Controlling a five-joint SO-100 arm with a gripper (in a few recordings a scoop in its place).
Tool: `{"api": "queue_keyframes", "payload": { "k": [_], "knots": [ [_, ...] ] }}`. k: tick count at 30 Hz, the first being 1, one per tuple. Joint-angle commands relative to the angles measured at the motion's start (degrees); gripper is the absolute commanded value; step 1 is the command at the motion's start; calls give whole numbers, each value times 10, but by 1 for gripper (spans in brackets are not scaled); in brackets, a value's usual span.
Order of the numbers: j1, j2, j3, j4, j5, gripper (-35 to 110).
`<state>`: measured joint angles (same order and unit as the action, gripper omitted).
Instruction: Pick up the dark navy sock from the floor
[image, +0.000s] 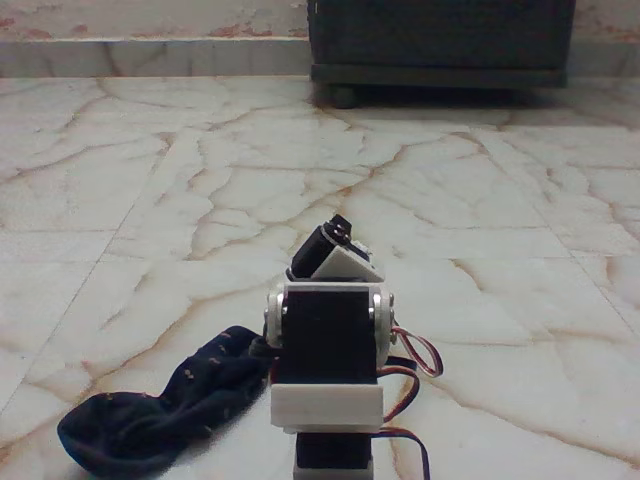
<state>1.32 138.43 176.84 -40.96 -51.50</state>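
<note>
Nearest me, my arm blocks the low centre of the fixed view; I cannot tell the tool's state. My sock lies crumpled on the floor at eight o'clock, long axis two-to-eight. Dark cabinet stands at twelve.
</note>
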Motion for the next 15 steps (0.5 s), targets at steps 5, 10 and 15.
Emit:
{"api": "queue_keyframes", "payload": {
  "k": [5,10,15],
  "knots": [
    [34,7,-2,-15,-321,0],
    [33,9,-2,-18,-305,0],
    [30,10,-2,-24,-296,0]
  ]
}}
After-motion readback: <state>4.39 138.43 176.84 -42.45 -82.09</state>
